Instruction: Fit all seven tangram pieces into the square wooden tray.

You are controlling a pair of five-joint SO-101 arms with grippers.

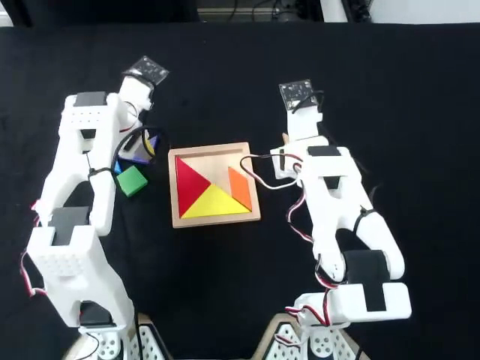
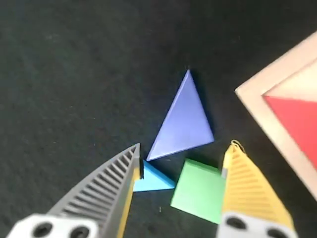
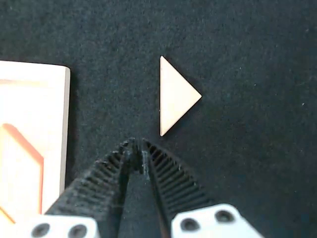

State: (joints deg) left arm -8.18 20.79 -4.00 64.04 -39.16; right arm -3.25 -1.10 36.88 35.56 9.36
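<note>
The square wooden tray [image 1: 214, 148] lies mid-table and holds a red triangle [image 1: 189, 182], a yellow triangle [image 1: 215, 202] and an orange piece [image 1: 240, 187]. Left of it, my left gripper [image 2: 183, 148] hangs open above a purple-blue triangle [image 2: 183, 119], a small light-blue triangle [image 2: 151, 179] and a green square [image 2: 198, 191]. The green square [image 1: 132, 181] also lies beside that arm in the high view. My right gripper [image 3: 134, 146] is shut and holds nothing, just short of a pale wooden triangle [image 3: 176, 96] on the cloth right of the tray [image 3: 62, 124].
Black cloth covers the whole table. The tray's corner [image 2: 257, 99] lies close to the left gripper's yellow finger [image 2: 242, 173]. Part of the tray floor around the three pieces is bare wood. Open cloth stretches toward the far edge and both sides.
</note>
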